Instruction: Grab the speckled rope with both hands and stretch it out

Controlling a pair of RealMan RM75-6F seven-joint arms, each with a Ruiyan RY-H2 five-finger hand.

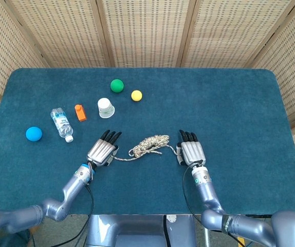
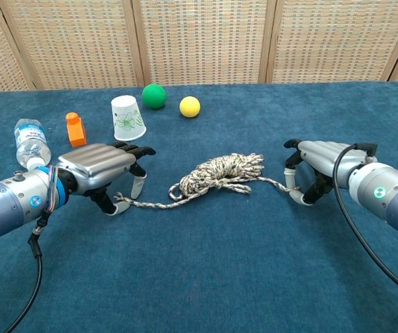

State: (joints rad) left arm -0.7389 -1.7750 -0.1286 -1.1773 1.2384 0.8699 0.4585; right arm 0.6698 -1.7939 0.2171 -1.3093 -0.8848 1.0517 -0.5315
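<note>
The speckled rope lies as a loose bundle in the middle of the blue table, with one thin strand trailing out to each side. My left hand hovers palm down over the left strand's end, fingers apart; in the chest view the thumb of this left hand touches the rope end without gripping it. My right hand sits at the right strand's end. In the chest view this right hand pinches that end between thumb and a curled finger.
Behind my left hand stand a white paper cup, an orange object and a lying water bottle. A green ball and a yellow ball sit farther back, and a blue ball lies far left.
</note>
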